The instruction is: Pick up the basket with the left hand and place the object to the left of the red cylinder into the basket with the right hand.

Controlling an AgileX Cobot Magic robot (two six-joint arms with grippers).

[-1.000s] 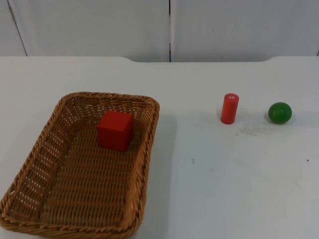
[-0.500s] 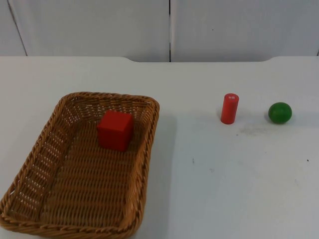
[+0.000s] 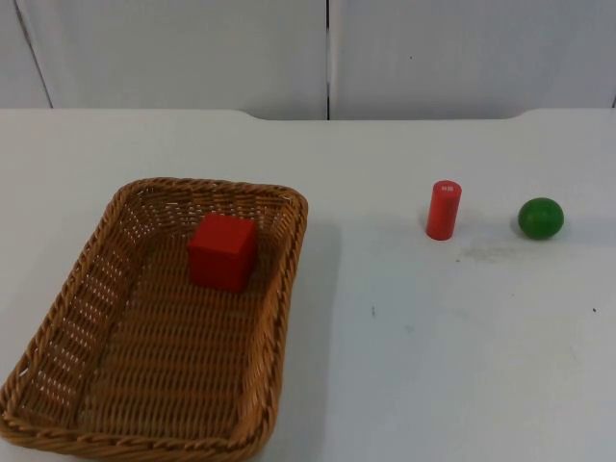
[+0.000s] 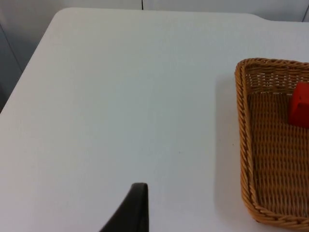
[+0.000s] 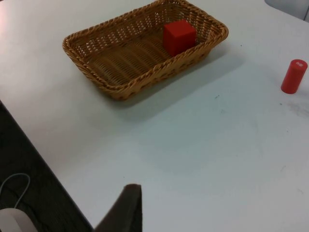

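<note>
A brown wicker basket point(image 3: 281, 318) rests on the white table at the front left. A red cube point(image 3: 222, 252) sits inside it, toward the far end. To the right stands the red cylinder point(image 3: 444, 210), upright. My left gripper point(image 4: 135, 208) waits above bare table, off the basket's point(image 4: 241, 125) left side, with the cube point(image 4: 300, 105) visible past the rim. My right gripper point(image 5: 126, 208) waits high near the table's edge, looking across at the basket point(image 5: 120, 89), the cube point(image 5: 179, 36) and the cylinder point(image 5: 294, 76). Neither gripper touches anything.
A green ball point(image 3: 541, 218) lies right of the cylinder. The grey partition wall point(image 3: 327, 58) closes the far side. Dark floor point(image 5: 29, 183) shows beyond the table edge in the right wrist view. Open white table lies between basket and cylinder.
</note>
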